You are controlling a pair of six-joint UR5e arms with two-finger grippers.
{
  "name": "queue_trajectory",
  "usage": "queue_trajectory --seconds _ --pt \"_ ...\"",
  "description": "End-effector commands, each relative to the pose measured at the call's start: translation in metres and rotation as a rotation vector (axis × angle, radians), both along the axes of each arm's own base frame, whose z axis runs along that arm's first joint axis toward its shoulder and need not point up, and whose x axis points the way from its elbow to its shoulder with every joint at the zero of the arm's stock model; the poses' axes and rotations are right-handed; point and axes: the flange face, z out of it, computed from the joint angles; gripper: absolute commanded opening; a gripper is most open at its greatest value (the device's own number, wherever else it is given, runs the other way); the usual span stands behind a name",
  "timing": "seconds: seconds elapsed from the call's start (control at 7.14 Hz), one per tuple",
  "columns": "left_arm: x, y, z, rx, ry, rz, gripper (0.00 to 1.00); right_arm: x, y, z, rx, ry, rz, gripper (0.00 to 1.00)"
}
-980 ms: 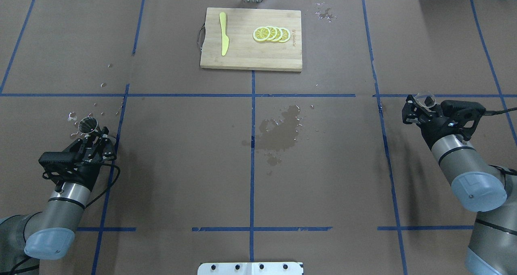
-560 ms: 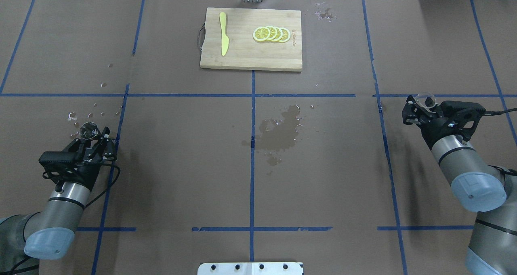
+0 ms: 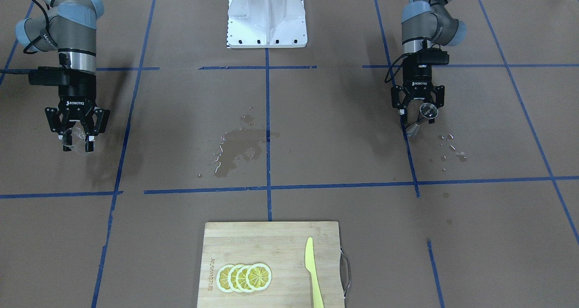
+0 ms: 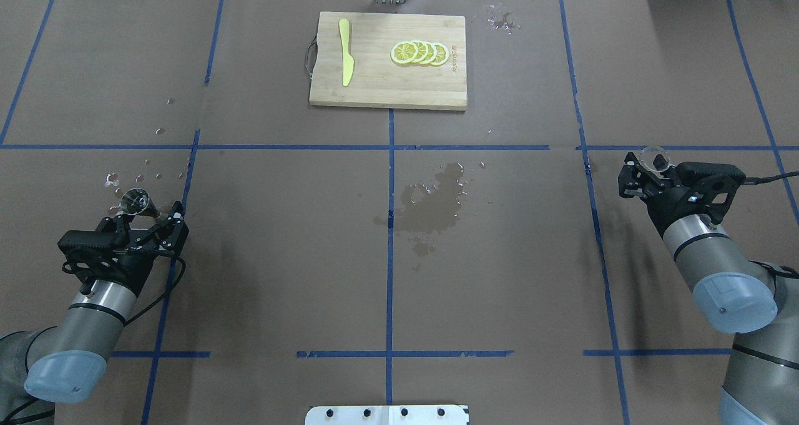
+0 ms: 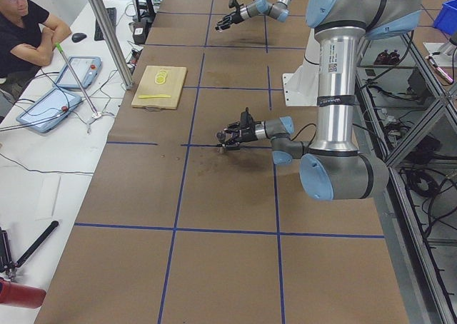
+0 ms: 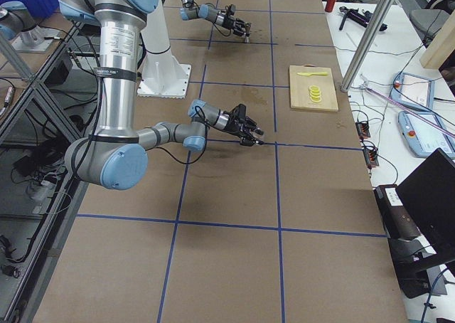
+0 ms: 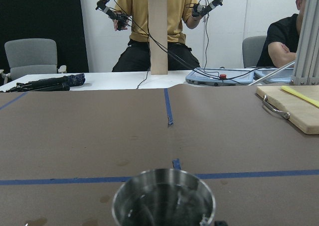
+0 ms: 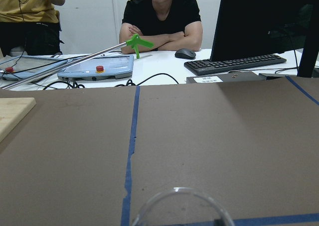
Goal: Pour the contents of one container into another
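The steel jigger (image 4: 137, 201) stands on the brown paper at the table's left, with water drops around it. My left gripper (image 4: 151, 216) is open, its fingers spread on either side of the jigger's upper part. From the front the jigger (image 3: 427, 111) shows just below that gripper (image 3: 418, 116). Its open cup (image 7: 164, 200) fills the bottom of the left wrist view. My right gripper (image 4: 649, 165) is shut on the clear glass cup (image 4: 656, 158) and holds it above the table at the right. Only the cup's rim (image 8: 180, 205) shows in the right wrist view.
A wooden cutting board (image 4: 387, 94) with lemon slices (image 4: 419, 52) and a yellow knife (image 4: 346, 52) lies at the far middle. A wet spill (image 4: 434, 203) stains the paper at the centre. People sit past the far edge.
The jigger came down onto the table and the left gripper opened and drew back a little. The right arm shifted slightly with the glass cup.
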Motion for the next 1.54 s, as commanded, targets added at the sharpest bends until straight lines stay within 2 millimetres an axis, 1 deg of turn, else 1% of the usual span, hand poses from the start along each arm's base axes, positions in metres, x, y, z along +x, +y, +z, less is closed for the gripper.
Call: queue_trajectory --seconds 0.0,0.14,0.28,0.56,0.7,0.84,0.98,1.12,1.26,1.4 --pt "0.000 0.002 -0.001 -0.016 0.003 0.042 1.00 -0.002 0.002 0.000 0.004 0.002 0.000 0.00" --pt "-0.005 0.005 0.010 -0.034 -0.018 0.069 1.00 -0.003 0.003 0.000 0.008 0.005 0.003 0.00" --pt "-0.013 0.010 0.014 -0.061 -0.019 0.119 1.00 -0.006 0.005 0.006 0.011 0.019 0.008 0.00" --pt "-0.037 0.023 -0.005 -0.099 0.010 0.223 1.00 -0.008 0.007 0.009 0.009 0.023 0.006 0.00" --pt "-0.035 0.026 -0.005 -0.115 0.012 0.259 1.00 -0.009 0.007 0.010 0.008 0.026 0.005 0.00" --pt "-0.032 0.029 -0.009 -0.135 0.026 0.310 1.00 -0.011 0.009 0.014 0.007 0.031 0.005 0.00" --pt "-0.043 0.035 -0.012 -0.153 0.030 0.351 1.00 -0.014 0.011 0.021 0.000 0.035 0.006 0.00" --pt "-0.057 0.041 -0.026 -0.158 0.026 0.396 1.00 -0.019 0.015 0.030 -0.005 0.030 0.013 0.00" --pt "-0.070 0.046 -0.037 -0.165 0.019 0.424 1.00 -0.027 0.024 0.030 0.005 0.032 0.004 0.00" --pt "-0.074 0.048 -0.043 -0.166 0.027 0.438 1.00 -0.039 0.037 0.028 0.015 0.022 -0.007 0.00"
